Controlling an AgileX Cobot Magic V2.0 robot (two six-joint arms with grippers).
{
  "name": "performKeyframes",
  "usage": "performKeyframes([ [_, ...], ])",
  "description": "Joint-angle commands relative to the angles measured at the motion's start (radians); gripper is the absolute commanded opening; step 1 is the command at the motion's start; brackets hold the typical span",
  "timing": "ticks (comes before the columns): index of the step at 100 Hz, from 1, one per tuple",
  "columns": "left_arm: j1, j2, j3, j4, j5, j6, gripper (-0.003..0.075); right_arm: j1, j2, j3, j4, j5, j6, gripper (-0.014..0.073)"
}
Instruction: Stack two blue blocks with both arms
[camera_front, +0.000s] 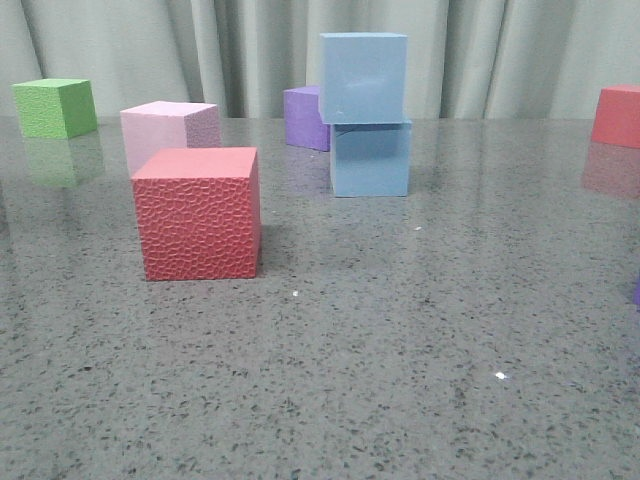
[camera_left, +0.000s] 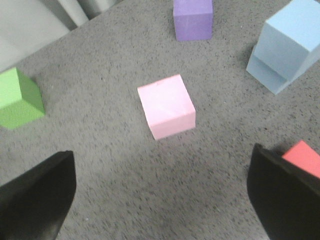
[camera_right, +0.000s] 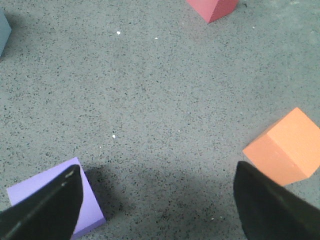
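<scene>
Blue blocks (camera_left: 285, 50) stacked, beyond spread left fingers (camera_left: 280, 195), untouched

No readable text, labels or numbers on any surface.

One smooth sky-blue cube (camera_front: 363, 77) sat on a second smooth sky-blue cube (camera_front: 370, 159), slightly offset. A dark purple cube (camera_front: 304, 118) stood behind them to the left. A textured red cube (camera_front: 199, 213) stood nearer the camera, before a pale pink cube (camera_front: 170, 130), with a green cube (camera_front: 55, 107) far left.
</scene>
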Motion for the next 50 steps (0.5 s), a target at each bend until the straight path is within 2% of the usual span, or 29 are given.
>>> performKeyframes([
  [1, 0.006, -0.114, 0.106, -0.021, -0.129, -0.048, 0.0651, -0.005, -0.005, -0.024, -0.031, -0.046, 0.019, 0.061],
  [25, 0.01, -0.345, 0.427, -0.017, -0.298, -0.118, 0.0651, -0.005, -0.005, -0.024, -0.031, -0.036, 0.031, 0.061],
  [50, 0.013, -0.53, 0.648, -0.015, -0.328, -0.163, 0.0625, -0.005, -0.005, -0.024, -0.03, -0.017, 0.031, 0.061],
])
